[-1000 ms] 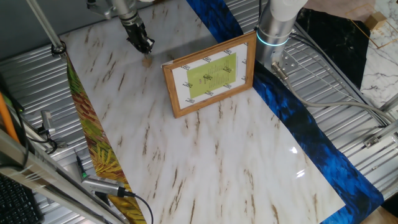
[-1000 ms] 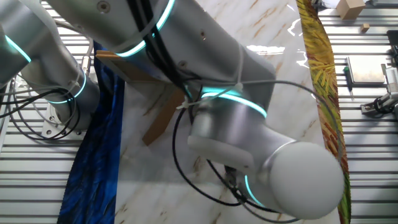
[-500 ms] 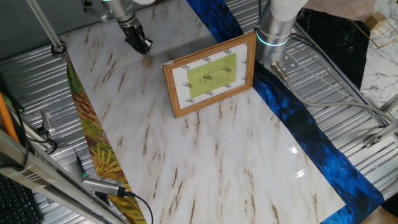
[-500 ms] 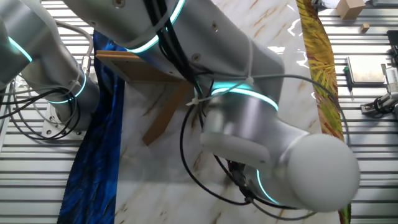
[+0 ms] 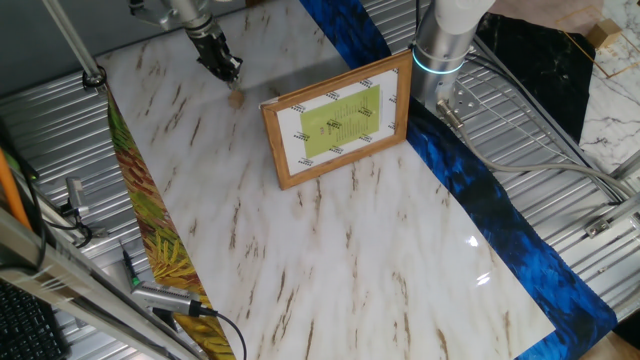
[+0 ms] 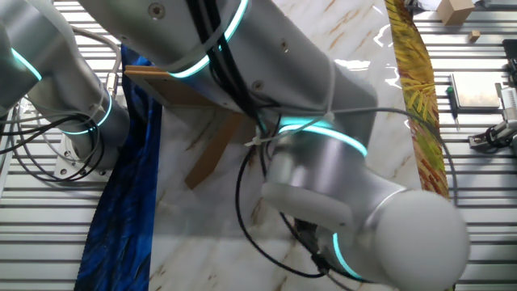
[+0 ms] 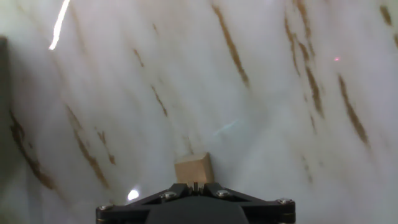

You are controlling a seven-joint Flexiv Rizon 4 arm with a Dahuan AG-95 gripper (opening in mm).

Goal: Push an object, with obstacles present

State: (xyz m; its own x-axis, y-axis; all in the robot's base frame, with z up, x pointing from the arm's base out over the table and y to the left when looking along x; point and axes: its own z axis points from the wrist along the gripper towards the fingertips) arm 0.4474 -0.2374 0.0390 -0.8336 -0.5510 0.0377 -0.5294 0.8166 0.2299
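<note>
- Gripper [image 5: 228, 70]: we record it low over the far-left part of the marble-patterned tabletop [image 5: 330, 240]. In the hand view the two fingers meet at a point with no gap visible between them, and they clasp nothing.
- Block [image 7: 193, 168]: small, light tan. In the hand view we find it on the tabletop directly ahead of the fingertips, at or almost at contact; we cannot tell which. In one fixed view it lies just beside the gripper, on the side toward the frame [image 5: 236, 97].
- Picture frame [image 5: 338, 120]: brown wood, white mat, yellow-green sheet inside. It stands propped near the middle of the table, apart from the block. The other fixed view shows its wooden back and stand [image 6: 202, 121].
- Blue cloth strip [image 5: 500, 215]: runs along one table edge, behind the frame.
- Leaf-patterned strip [image 5: 150, 220]: runs along the opposite edge.
- Arm [image 6: 323, 170]: fills most of the other fixed view, hiding gripper and block there.
</note>
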